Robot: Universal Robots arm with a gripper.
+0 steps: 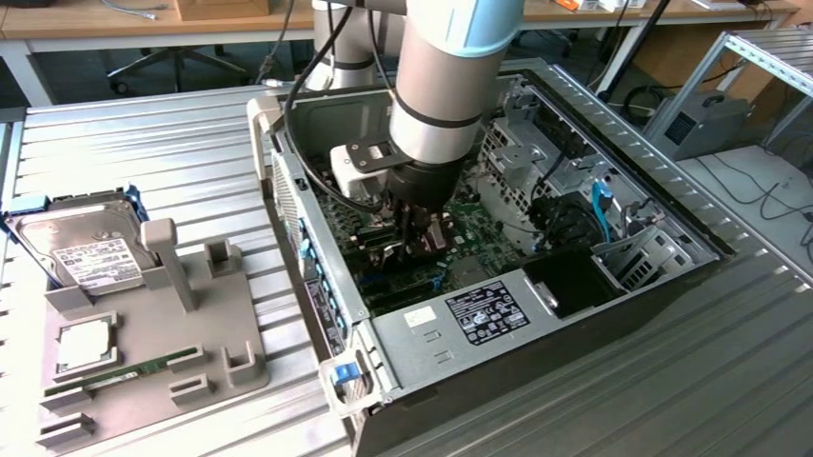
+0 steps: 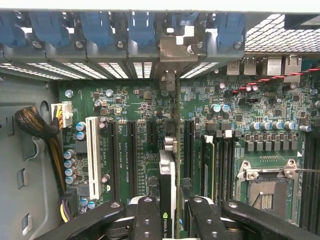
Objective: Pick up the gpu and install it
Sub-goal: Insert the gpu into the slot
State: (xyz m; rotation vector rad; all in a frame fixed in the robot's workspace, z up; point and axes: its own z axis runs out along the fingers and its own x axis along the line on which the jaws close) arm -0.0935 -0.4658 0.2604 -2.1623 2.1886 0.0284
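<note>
- arm reaches down into the open computer case, hand low over the motherboard near the case's rear wall
- hand clenched on the gpu, one black finger on each side of the card
- gpu held edge-on and upright, thin slab seen from its top edge, green logo sticker near the fingers
- gpu's silvery metal bracket sits up at the row of rear slot openings, between blue slot clips
- card's lower edge lines up along a black expansion slot; cannot tell if fully seated
- white slot and more black slots well to one side of the card, memory slots and cpu socket on the other side, narrow room both sides
- braided cable bundle near the case wall, apart from the card
- exterior view: case lies open-side up on the ribbed metal counter, grey power supply block with a white label at the near edge
- grey parts holder on the exterior view's left, well apart from the case, carrying a hard drive, a cpu chip and a green memory stick
- open counter between holder and case
</note>
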